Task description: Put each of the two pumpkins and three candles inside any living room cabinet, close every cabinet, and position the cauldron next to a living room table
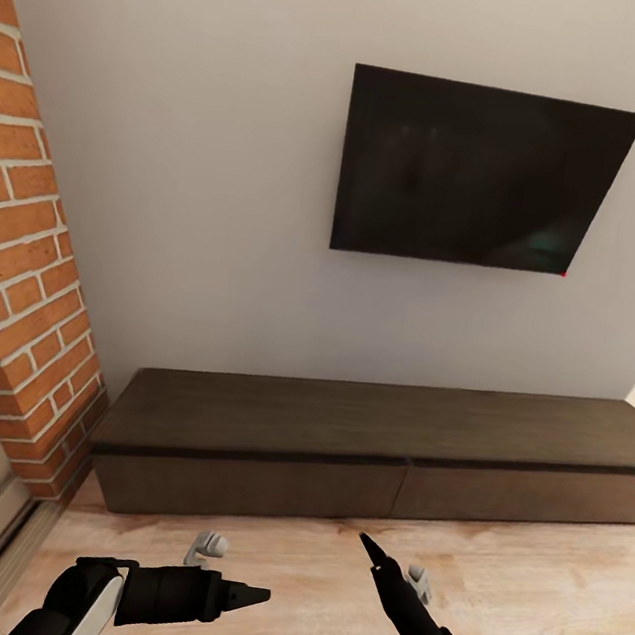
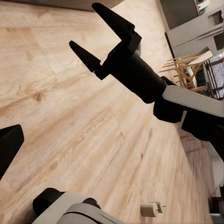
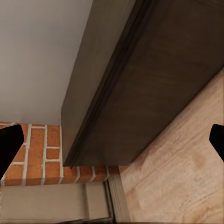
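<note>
Facing a pale grey wall, we see the long low dark brown wooden cabinet (image 1: 379, 457) stretched along its foot, its flat handleless drawer fronts all shut flush. A black flat TV screen (image 1: 474, 175) hangs on the wall above the cabinet's right half. A red brick column (image 1: 23, 256) stands at the left, just beside the cabinet's left end. Pale wooden plank flooring (image 1: 321, 581) lies between us and the cabinet.

Our left gripper (image 1: 253, 596) hangs low at the near left, pointing right; we cannot tell how its fingers stand. Our right gripper (image 2: 100, 32) hovers at the near right, aimed toward the cabinet, its two black fingers spread apart and holding nothing. In the right wrist view the cabinet's left corner meets the brick. Wooden chairs (image 2: 186, 70) show far behind in the left wrist view.
</note>
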Available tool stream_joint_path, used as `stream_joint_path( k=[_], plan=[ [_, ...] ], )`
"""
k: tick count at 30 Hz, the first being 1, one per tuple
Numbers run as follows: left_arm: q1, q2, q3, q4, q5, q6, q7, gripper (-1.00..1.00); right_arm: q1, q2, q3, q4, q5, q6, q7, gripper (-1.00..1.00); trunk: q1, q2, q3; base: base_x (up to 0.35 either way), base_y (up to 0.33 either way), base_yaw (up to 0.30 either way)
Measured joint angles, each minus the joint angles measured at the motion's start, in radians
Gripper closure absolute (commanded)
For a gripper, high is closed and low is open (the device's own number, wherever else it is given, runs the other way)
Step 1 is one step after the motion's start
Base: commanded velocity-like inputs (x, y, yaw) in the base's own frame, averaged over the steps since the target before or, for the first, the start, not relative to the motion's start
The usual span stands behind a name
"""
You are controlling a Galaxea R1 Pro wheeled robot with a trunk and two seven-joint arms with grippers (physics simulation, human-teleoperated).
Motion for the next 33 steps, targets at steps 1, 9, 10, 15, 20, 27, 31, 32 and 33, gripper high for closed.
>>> stream_joint_path(
  k=[1,9,10,15,20,27,31,32,33],
  plan=[
    [0.0,0.0,0.0,0.0,0.0,0.0,0.0,-1.0,0.0,0.0,0.0,0.0,0.0,0.0,0.0,-1.0,0.0,0.0,0.001,0.0,0.0,0.174],
    [0.0,0.0,0.0,0.0,0.0,0.0,-0.001,-1.0,0.0,0.0,0.0,-0.001,0.001,0.0,0.001,-1.0,0.0,0.0,0.002,0.0,0.0,0.06],
    [0.0,0.0,0.0,0.0,0.0,0.0,-0.001,-1.0,0.0,0.0,0.0,-0.001,0.001,0.0,0.001,-1.0,0.0,0.0,0.002,0.0,0.0,0.015],
    [0.0,0.0,0.0,0.0,0.0,0.0,0.0,-1.0,0.0,0.0,0.0,-0.001,0.001,0.0,0.001,-1.0,0.0,0.0,0.002,0.107,0.0,0.015],
    [0.0,0.0,0.0,0.0,-0.001,0.0,0.0,-1.0,0.0,0.002,0.0,-0.001,0.001,0.0,0.001,-1.0,-0.001,0.0,0.002,0.261,0.0,0.016],
    [0.0,-0.001,0.0,0.0,-0.001,-0.001,-0.001,-1.0,0.0,0.008,-0.001,-0.001,0.001,-0.004,0.005,-1.0,0.0,0.0,0.002,0.186,0.0,0.003],
    [0.0,-0.001,-0.001,0.0,-0.001,-0.002,0.0,-1.0,0.0,0.011,-0.003,0.001,-0.003,-0.031,0.004,-1.0,0.0,0.0,0.002,0.047,0.0,0.0],
    [0.001,-0.001,-0.001,0.0,-0.001,-0.002,0.0,-1.0,0.0,0.013,-0.004,0.002,-0.005,-0.038,0.003,-1.0,0.0,0.0,0.002,0.024,0.0,0.0],
    [0.001,-0.001,-0.001,0.0,-0.001,-0.002,0.0,-1.0,0.0,0.013,-0.004,0.002,-0.007,-0.044,0.002,-1.0,0.0,0.0,0.002,0.015,0.0,0.0]
  ],
)
